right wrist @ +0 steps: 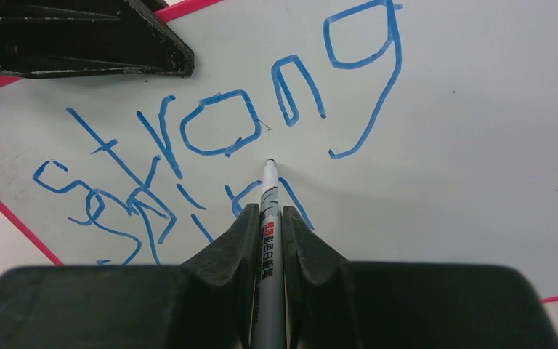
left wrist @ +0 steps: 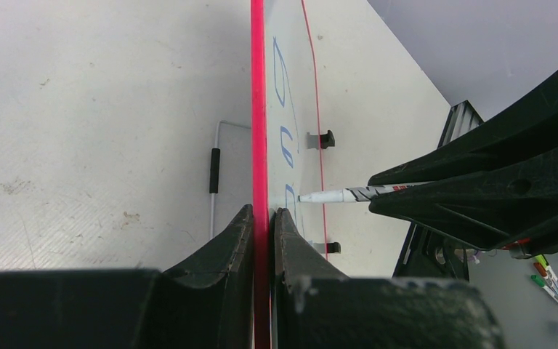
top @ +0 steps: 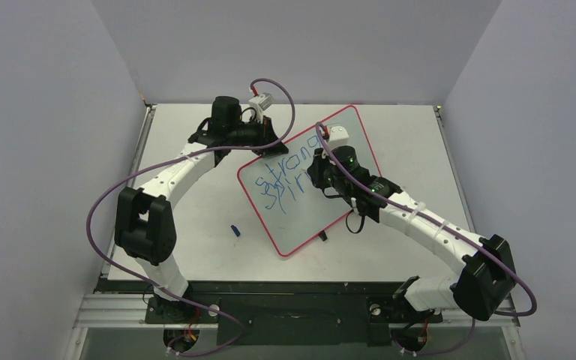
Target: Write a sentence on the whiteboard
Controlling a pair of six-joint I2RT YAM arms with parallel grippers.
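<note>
A white bench [top: 412, 135] is seen from above, walled in by pale panels. The whiteboard [top: 304, 225] is placed near the middle of the bench, turned at a slant to the bench edges, with its red-pink rim and rounded corners in view. It does not lie flat.

The left arm is bent around to the board's far-left edge. There the left end effector [left wrist: 264, 214] is closed tight on the rim, one finger on each face of the board. The right arm is reached in from the near right, over the board. The right end effector [right wrist: 269, 218] is closed on a white marker [right wrist: 269, 190], which is held between the fingers with its tip pointed at the writing surface and set against it, just under the first line.

The sentence [right wrist: 218, 131] is written in blue on the board's left half. "strong" is completed as the top line. A second line is begun beneath it, with its letters partly hidden behind the right end effector.

Small black clips [left wrist: 325, 138] are fitted along the board's edge. A small blue piece [top: 235, 230] is seen on the bench, just left of the board's near corner.
</note>
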